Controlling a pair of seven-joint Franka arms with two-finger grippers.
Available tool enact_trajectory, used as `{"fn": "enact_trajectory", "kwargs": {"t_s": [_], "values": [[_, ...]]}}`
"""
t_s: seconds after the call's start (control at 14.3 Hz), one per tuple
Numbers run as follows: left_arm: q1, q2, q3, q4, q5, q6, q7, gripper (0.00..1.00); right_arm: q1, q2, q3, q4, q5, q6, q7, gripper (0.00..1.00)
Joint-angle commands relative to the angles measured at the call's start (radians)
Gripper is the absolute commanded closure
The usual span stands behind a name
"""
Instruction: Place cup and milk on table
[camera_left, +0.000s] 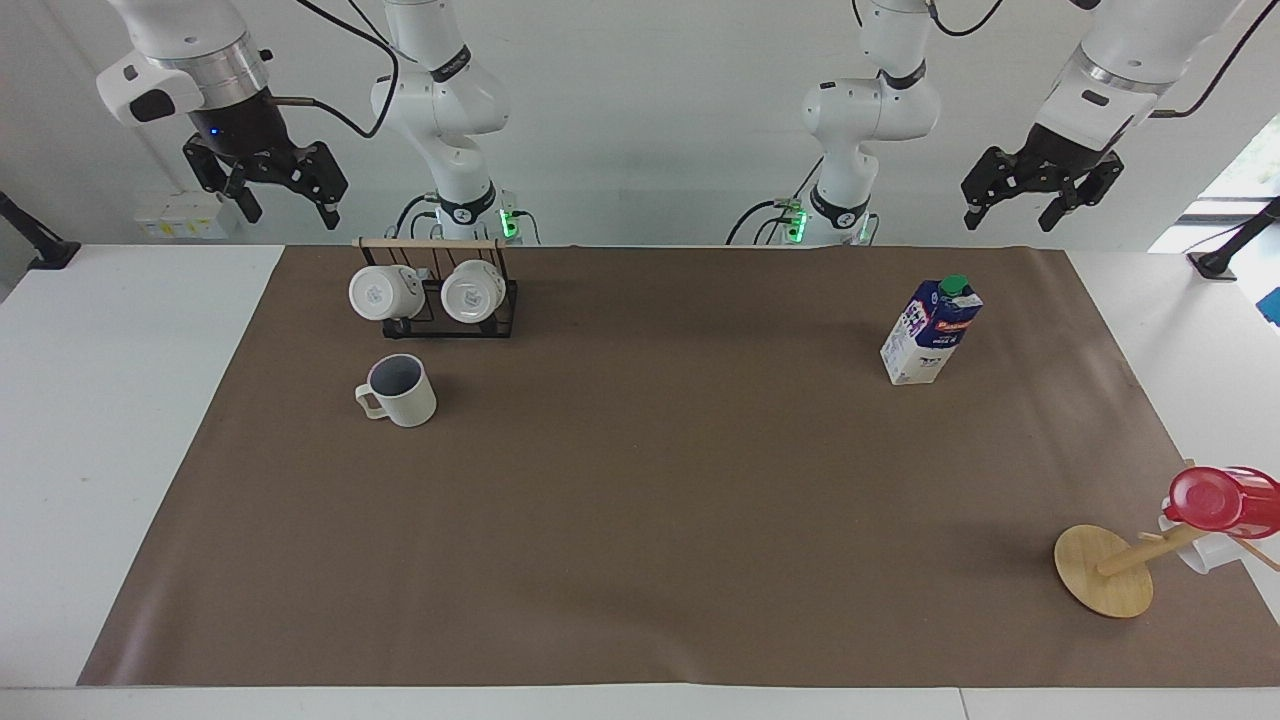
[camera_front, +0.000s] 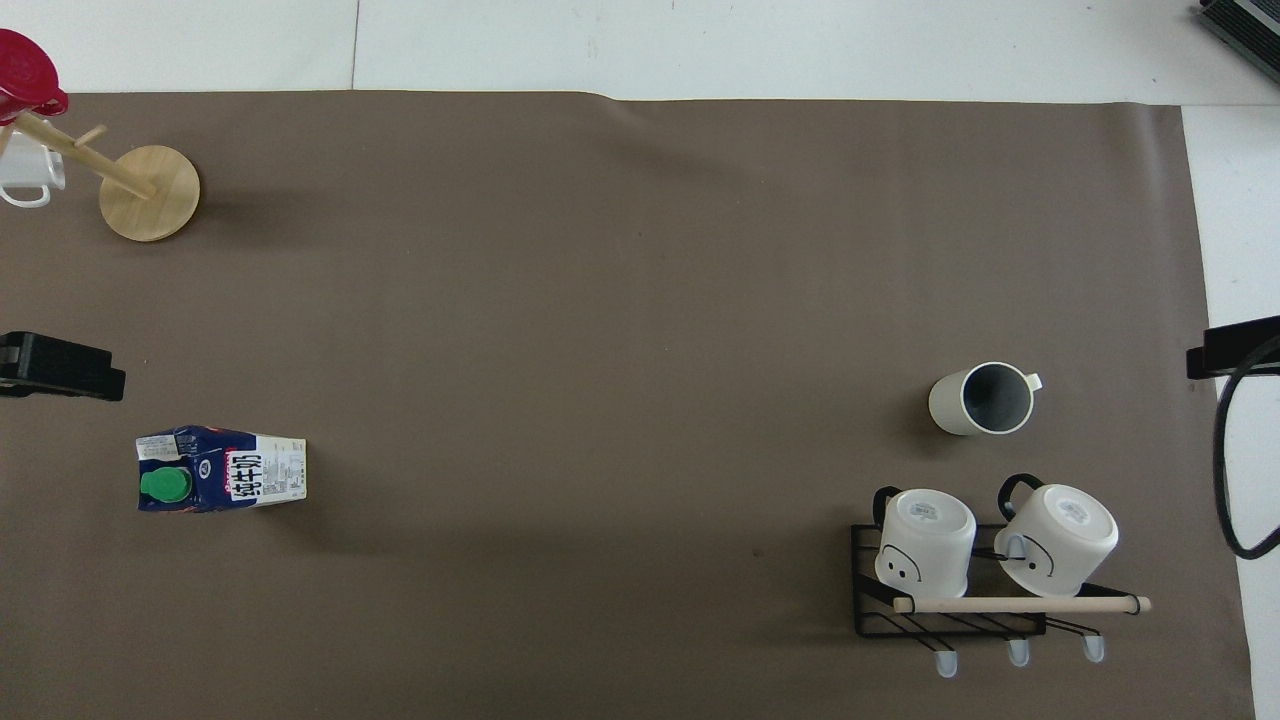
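The cream-beige cup (camera_left: 400, 392) stands upright on the brown mat (camera_left: 640, 520) of the white table (camera_left: 110, 450), a little farther from the robots than the mug rack; it also shows in the overhead view (camera_front: 980, 400). The blue-and-white milk (camera_left: 930, 332) with a green cap stands upright on the mat toward the left arm's end, and shows in the overhead view too (camera_front: 222, 470). My right gripper (camera_left: 290, 213) hangs high and open, empty, over the table's right-arm end. My left gripper (camera_left: 1010, 220) hangs high and open, empty, over the left-arm end.
A black wire rack (camera_left: 435, 295) with a wooden bar holds two white mugs (camera_front: 925, 540) near the robots. A wooden mug tree (camera_left: 1105, 572) with a red plastic cup (camera_left: 1220, 500) and a white mug stands far from the robots at the left arm's end.
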Motion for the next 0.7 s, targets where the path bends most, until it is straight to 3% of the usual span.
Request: {"fn": "enact_trajectory", "kwargs": {"t_s": [0.0,0.63], "values": [[0.012,-0.002,-0.005,0.015,-0.003,-0.020,0.006,0.00,-0.009,-0.026,0.004,-0.035,0.003,0.006,-0.011,0.00],[0.012,-0.002,-0.005,0.015,-0.003,-0.020,0.006,0.00,-0.011,-0.031,0.004,-0.041,0.000,0.002,-0.011,0.00]]}}
